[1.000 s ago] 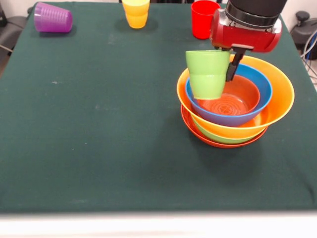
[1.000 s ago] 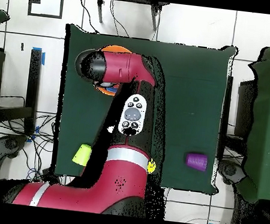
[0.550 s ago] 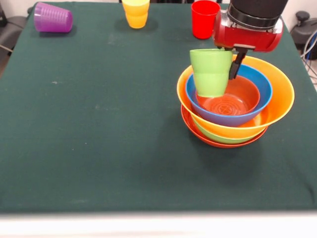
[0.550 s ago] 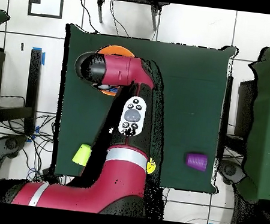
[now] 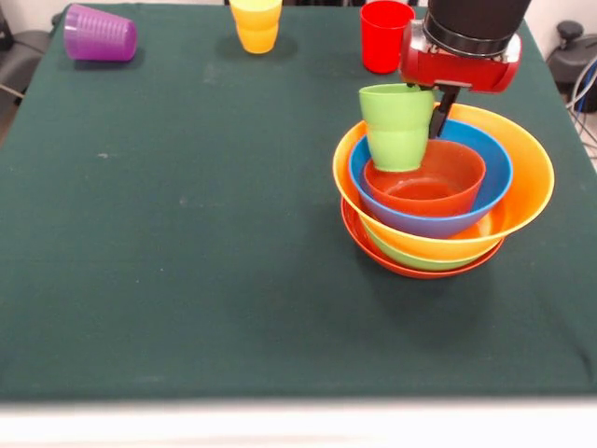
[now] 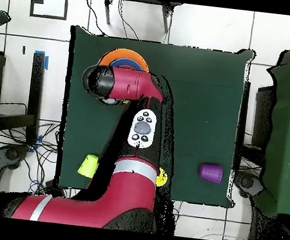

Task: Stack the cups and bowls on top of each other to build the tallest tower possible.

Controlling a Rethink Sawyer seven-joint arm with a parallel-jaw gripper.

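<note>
While the light green cup hangs upright over the nested bowls, above the small orange one's far-left rim, your gripper is clamped on its rim. Purple, yellow, red and light green cups sit along the far edge.

Dark green table, bowl pile, purple cup, yellow cup, red cup, light green cup

held cup over nested bowls, four cups behind
</note>
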